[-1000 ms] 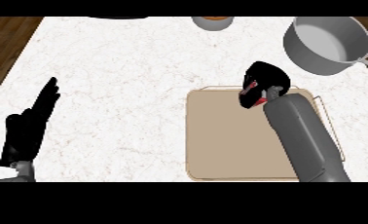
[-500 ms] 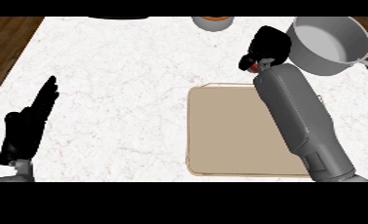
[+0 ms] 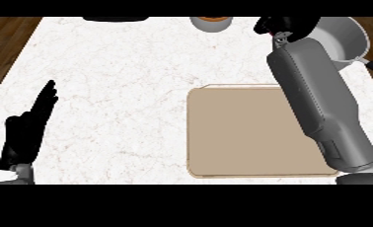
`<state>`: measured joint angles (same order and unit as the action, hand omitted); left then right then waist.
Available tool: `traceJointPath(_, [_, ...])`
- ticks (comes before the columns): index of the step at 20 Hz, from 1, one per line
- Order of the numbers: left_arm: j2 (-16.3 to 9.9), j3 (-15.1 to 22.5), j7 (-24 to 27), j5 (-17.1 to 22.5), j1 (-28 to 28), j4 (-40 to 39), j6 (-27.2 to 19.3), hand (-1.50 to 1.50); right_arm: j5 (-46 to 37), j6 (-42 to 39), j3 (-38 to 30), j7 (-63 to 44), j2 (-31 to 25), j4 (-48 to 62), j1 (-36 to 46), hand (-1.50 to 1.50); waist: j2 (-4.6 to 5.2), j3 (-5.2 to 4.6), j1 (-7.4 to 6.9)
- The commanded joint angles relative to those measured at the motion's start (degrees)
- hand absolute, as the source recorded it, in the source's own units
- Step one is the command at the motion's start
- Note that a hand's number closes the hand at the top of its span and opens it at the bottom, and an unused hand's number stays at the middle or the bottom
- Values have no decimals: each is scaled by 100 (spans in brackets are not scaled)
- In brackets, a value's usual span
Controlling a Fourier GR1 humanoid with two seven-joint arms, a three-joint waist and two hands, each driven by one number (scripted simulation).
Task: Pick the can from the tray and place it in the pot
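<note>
Can (image 3: 279, 35), all but hidden: above the white worktop (image 3: 116, 73), beyond the tan tray (image 3: 241, 132) and at the grey pot's (image 3: 342, 36) left rim, my right hand (image 3: 287, 24) curls round it; my left hand (image 3: 29, 127) rests open, lower left.

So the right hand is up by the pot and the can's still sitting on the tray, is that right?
Not quite. The head view shows the right hand by the pot, but the tray has no can on it; a small red part shows under that curled hand.
</note>
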<state>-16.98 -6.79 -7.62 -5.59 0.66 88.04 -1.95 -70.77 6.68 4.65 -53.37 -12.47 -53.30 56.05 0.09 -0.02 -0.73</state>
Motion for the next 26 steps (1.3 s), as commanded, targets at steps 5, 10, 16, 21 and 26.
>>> traceJointPath(5, [123, -28, 257, -53, 342, 114, 42, 0, 19, 986, -552, 376, -382, 134, 34, 150, 1, 2, 1])
traceJointPath(10, [224, 64, 198, -243, 163, -53, -43, 0, 423, 1302, -1094, 1147, -953, 568, 152, 150, 19, 2, -3])
traceJointPath(16, [115, -111, 211, -65, -80, -281, 178, 0, 752, 1475, -1591, 2112, -1639, 1716, 581, 150, 47, 2, -55])
traceJointPath(21, [181, 5, 61, -99, 48, 91, 213, 0, 893, 2007, -1924, 2835, -1945, 2847, 792, 150, 81, 8, -174])
traceJointPath(26, [-30, -146, 66, 4, -86, 163, 371, 0, 1044, 2269, -2185, 3450, -2262, 3541, 574, 150, 129, 16, -286])
